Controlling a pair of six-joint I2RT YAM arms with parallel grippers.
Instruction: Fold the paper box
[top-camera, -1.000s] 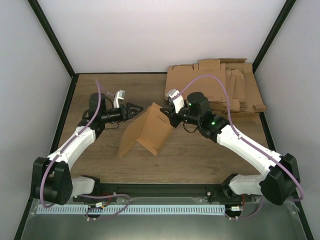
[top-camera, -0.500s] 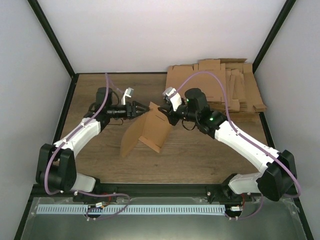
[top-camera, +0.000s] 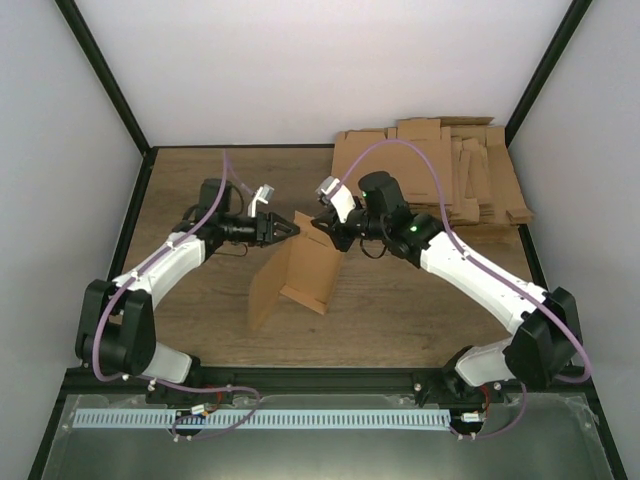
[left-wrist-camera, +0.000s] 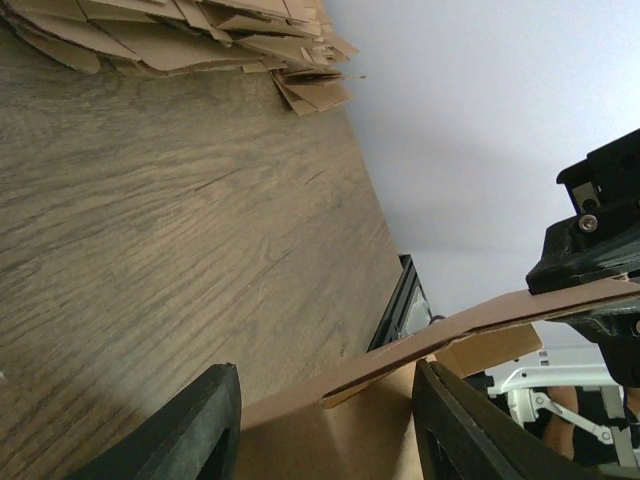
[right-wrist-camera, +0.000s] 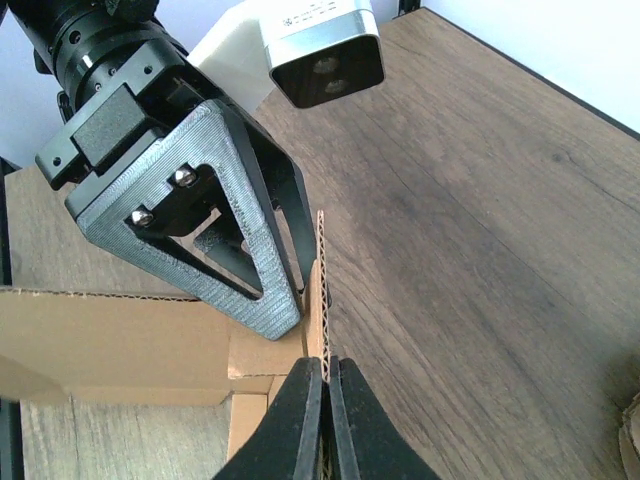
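Where the two arms meet over the middle of the wooden table (top-camera: 400, 310), the paper box (top-camera: 300, 275) is held half folded, with one brown panel hanging from the right gripper and another angled off it toward the left arm. The right gripper (top-camera: 322, 222) is pinched tight on the box's top edge, its two dark fingers pressed together with the thin cardboard between them. The left gripper (top-camera: 288, 227) faces it from the opposite side, right at the same top corner, its fingers half open with cardboard showing between them, unclamped. A pile of flat cardboard blanks (top-camera: 450, 170) lies at the far right corner of the table, well apart from the box
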